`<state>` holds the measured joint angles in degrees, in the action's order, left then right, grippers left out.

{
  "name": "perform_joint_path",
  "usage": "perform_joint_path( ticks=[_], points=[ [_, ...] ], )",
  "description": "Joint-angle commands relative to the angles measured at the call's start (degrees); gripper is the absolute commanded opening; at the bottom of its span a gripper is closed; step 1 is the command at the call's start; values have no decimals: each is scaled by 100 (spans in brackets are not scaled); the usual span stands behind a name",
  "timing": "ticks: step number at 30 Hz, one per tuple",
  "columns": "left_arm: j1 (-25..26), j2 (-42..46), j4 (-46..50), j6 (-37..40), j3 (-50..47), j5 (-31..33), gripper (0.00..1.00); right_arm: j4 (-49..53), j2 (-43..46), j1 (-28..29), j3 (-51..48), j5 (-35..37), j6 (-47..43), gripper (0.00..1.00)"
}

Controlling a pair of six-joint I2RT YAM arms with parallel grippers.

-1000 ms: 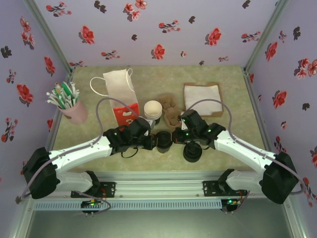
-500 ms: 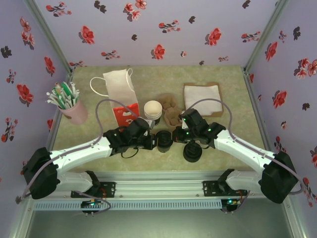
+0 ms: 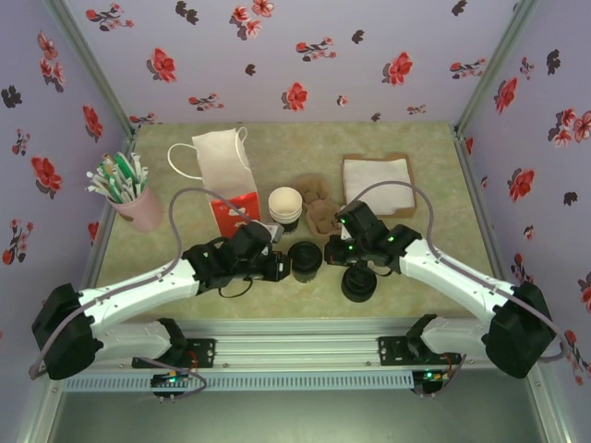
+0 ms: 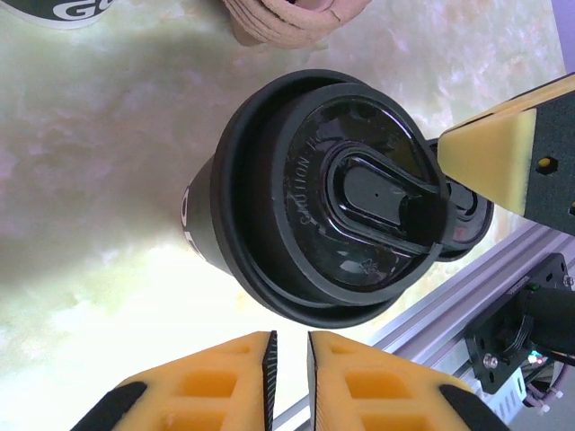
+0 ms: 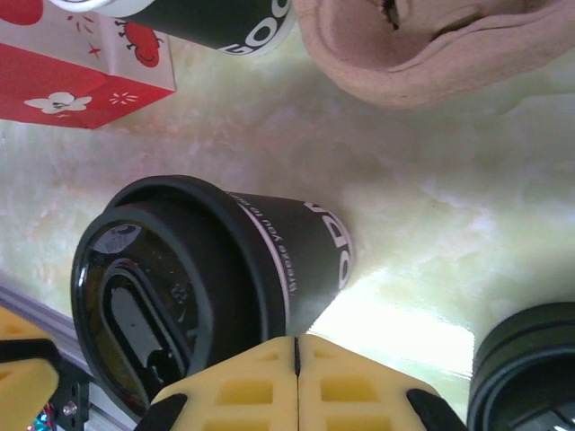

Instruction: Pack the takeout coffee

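Note:
The takeout coffee [image 3: 305, 261] stands near the table's front centre between my two grippers; its black lid [image 4: 346, 220] is on, and its dark side carries white lettering [image 5: 296, 256]. My left gripper [image 3: 281, 266] sits just left of it. Its yellow fingertips [image 4: 288, 364] are parted by a narrow gap with nothing between them, a little short of the lid's rim. On the cup's right, my right gripper [image 3: 331, 251] is shut and empty, its tips [image 5: 296, 341] close against the cup's wall. One right finger [image 4: 492, 162] shows beside the lid.
A stack of black lids [image 3: 358, 283] lies just right of the cup, under the right arm. Behind it stand lidless cream cups [image 3: 285, 205], a white and red paper bag [image 3: 226, 180], a brown cup carrier [image 3: 319, 210], napkins [image 3: 377, 180] and a pink holder of straws [image 3: 129, 192].
My left gripper has drawn back a little to the left of the cup and its jaws have parted slightly. The cup and the right gripper have barely moved.

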<state>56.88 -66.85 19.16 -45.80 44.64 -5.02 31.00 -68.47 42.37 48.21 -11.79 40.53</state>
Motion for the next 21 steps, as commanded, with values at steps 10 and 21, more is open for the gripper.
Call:
perform_joint_path(
  ticks=[10,21],
  points=[
    [-163,-310,506,374,833,35,18,304,1085,199,-439,-179,238,18],
    [-352,-1564,956,1029,2208,60,28,-507,946,767,-909,10,692,18]
  ],
)
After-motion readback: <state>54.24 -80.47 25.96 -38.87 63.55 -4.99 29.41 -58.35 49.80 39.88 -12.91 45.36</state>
